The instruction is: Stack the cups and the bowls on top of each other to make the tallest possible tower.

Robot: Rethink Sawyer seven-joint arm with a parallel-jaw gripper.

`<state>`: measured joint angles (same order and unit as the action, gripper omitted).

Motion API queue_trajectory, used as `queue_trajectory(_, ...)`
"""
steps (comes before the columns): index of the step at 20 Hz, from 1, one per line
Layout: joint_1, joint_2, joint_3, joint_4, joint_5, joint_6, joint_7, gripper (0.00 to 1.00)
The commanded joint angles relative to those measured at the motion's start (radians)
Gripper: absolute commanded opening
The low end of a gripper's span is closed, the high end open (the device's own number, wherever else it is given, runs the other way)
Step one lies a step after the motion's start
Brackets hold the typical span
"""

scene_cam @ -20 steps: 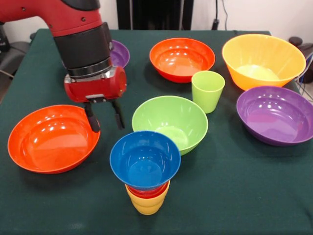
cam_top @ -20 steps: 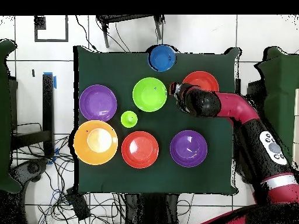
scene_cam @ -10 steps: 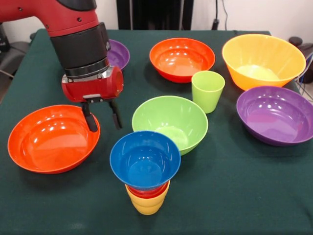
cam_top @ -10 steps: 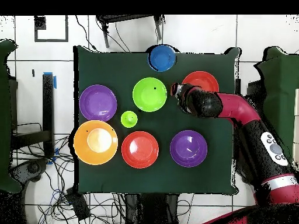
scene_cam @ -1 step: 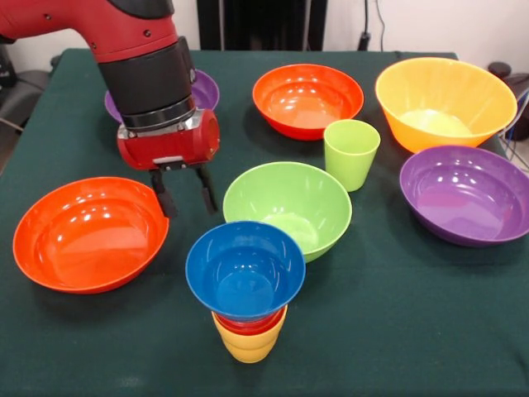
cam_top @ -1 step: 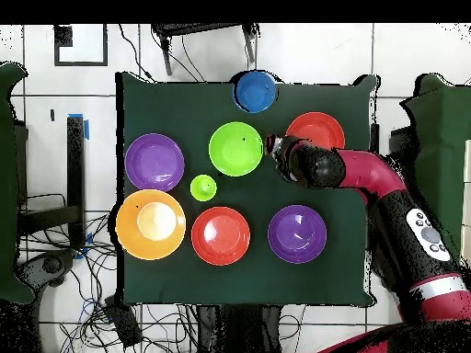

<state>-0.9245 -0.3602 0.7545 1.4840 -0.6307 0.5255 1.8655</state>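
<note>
The counter (scene_cam @ -1 step: 430, 331), under a matte dark green cloth, carried everything. The red and black arm (scene_cam @ -1 step: 124, 33) came down from eleven o'clock in the front view, its jaws (scene_cam @ -1 step: 183, 197) released and empty, two thin black fingers hanging in the gap between the near red-orange bowl (scene_cam @ -1 step: 87, 231) at nine o'clock and the light green bowl (scene_cam @ -1 step: 288, 207) at centre.

All the pieces looked like glossy hard plastic, smooth and slick, with bright highlights on their walls. The large orange bowl (scene_cam @ -1 step: 445, 99) sat at two o'clock, deep and flaring. A purple bowl (scene_cam @ -1 step: 464, 194) lay at three o'clock, a second purple bowl (scene_cam @ -1 step: 202, 89) mostly hidden behind the arm, and another red-orange bowl (scene_cam @ -1 step: 307, 99) at twelve. The light green cup (scene_cam @ -1 step: 351, 153), tapered and handleless, stood just beside the green bowl.

The tower (scene_cam @ -1 step: 245, 289) stood at six o'clock near the counter's edge: a yellow cup (scene_cam @ -1 step: 248, 346) lowest, a red cup (scene_cam @ -1 step: 248, 324) nested in it, and the small blue bowl (scene_cam @ -1 step: 245, 269) flaring far wider than both.

That top-heavy shape was probably the main risk: a narrow cup base under a broad bowl would likely tip if nudged. The fingers hung close to the green bowl's rim, so a thin-wall pinch could slip on slick plastic, and a wide bowl set off-centre could topple the stack.
</note>
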Motion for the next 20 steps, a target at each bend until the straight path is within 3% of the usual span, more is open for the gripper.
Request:
queue_trajectory(1,0.046,0.017,-0.052,0.065,-0.047,-0.047,-0.031,1.00)
queue_trajectory(9,0.054,-0.018,-0.063,0.104,-0.045,-0.063,0.011,1.00)
queue_trajectory(20,0.080,0.041,-0.077,0.062,-0.050,-0.101,0.006,1.00)
